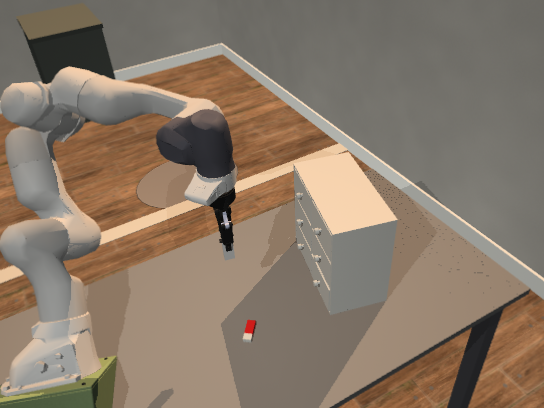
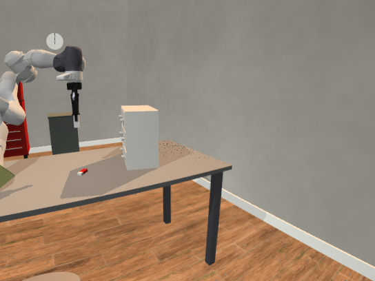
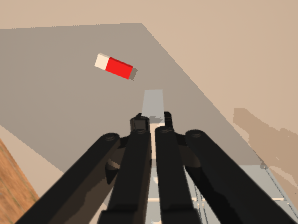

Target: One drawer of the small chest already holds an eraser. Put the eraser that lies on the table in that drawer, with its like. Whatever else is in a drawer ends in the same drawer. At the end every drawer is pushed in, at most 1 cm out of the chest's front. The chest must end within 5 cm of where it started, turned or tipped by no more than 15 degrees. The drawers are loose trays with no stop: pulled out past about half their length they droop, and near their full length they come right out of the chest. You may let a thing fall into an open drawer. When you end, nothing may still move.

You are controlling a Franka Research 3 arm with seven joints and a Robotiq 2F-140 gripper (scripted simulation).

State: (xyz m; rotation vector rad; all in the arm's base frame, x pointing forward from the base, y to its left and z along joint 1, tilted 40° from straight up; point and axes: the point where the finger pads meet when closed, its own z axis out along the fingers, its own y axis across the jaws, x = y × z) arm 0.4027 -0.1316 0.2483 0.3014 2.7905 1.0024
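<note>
My gripper [image 1: 228, 248] hangs clenched on nothing above the table [image 1: 450, 280] — eraser [image 1: 249, 330] lies below, apart from chest [image 1: 345, 220], drawers shut. Risk: descending w/ fingers closed just knocks eraser away.

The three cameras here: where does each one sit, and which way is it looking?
Top: high above the table's near side, looking down on the arm, chest and eraser.
Exterior: standing off in the room at about table height, facing the table edge-on; the arm's upper part shows.
Wrist: on the arm's end, looking down past the shut gripper at the table.
All three share the red and white eraser.
</note>
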